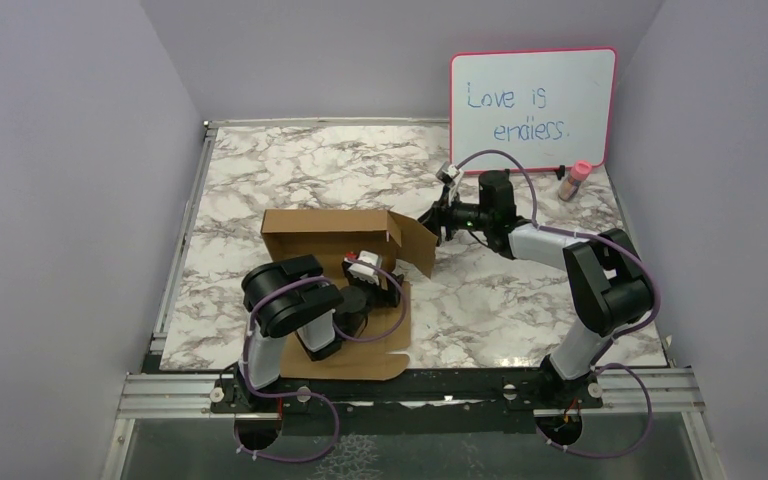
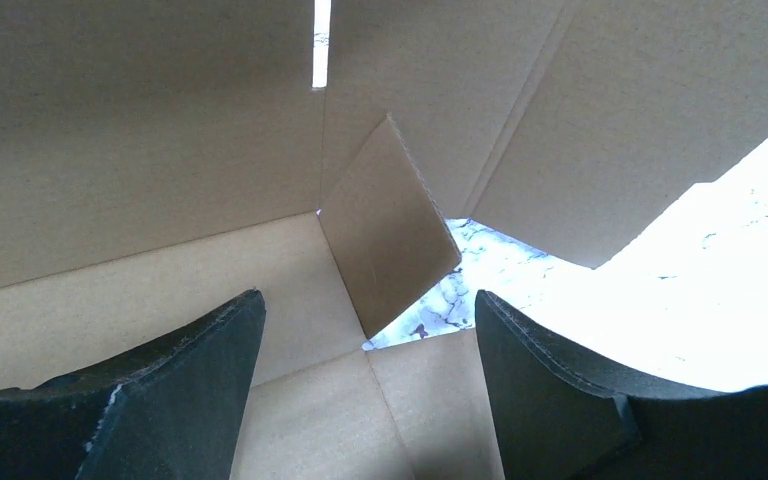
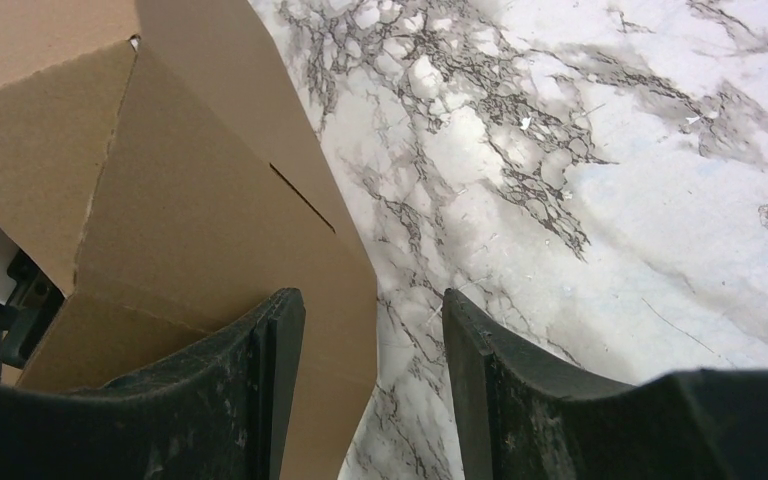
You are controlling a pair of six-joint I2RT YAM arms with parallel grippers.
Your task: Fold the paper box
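The half-raised box (image 1: 325,230) sits left of centre on the bench (image 1: 520,300). The left jaws stand spread inside it, empty. The right jaws are spread at the side flap (image 1: 417,245). Best to push that flap inward along its crease, slowly.

paper box (image 1: 330,228): on table (image 1: 520,300), left of centre | whiteboard (image 1: 532,105): behind, far right | bottle (image 1: 574,181): beside whiteboard's right end
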